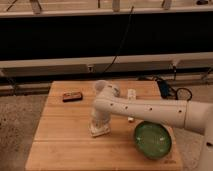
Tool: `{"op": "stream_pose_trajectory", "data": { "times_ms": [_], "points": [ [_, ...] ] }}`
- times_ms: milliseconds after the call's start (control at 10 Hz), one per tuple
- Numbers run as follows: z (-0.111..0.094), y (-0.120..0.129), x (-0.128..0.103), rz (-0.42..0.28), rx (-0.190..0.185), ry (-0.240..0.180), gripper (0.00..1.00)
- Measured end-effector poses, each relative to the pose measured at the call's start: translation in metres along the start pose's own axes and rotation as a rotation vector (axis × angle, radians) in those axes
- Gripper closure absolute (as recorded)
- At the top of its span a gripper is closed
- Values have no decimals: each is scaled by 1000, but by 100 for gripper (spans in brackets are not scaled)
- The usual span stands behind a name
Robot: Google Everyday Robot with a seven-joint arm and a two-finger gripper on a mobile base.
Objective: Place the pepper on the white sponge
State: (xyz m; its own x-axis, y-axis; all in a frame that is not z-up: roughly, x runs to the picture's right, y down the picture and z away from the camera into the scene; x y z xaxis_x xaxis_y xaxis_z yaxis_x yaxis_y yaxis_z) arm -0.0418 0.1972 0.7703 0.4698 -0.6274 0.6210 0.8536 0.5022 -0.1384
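My gripper points down at the middle of the wooden table, at the end of the white arm that reaches in from the right. Right under it lies a small flat whitish pad, the white sponge, and the gripper stands on or just above it. I cannot make out the pepper; it may be hidden by the gripper.
A green dish sits at the table's front right, below the arm. A dark reddish-brown flat rectangular thing lies at the back left. A small white object stands at the back middle. Cables lie on the floor behind the table.
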Motion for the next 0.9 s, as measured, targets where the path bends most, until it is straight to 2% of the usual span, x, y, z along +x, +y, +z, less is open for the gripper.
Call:
{"op": "stream_pose_trajectory", "data": {
  "times_ms": [200,300,400,900],
  "points": [
    [0,0,2,1,4,-5,72],
    [0,1,3,1,8,-8,81],
    [-1,1,3,-1,11,-10,85],
    [-5,3,2,-4,22,-21,90]
  ]
}}
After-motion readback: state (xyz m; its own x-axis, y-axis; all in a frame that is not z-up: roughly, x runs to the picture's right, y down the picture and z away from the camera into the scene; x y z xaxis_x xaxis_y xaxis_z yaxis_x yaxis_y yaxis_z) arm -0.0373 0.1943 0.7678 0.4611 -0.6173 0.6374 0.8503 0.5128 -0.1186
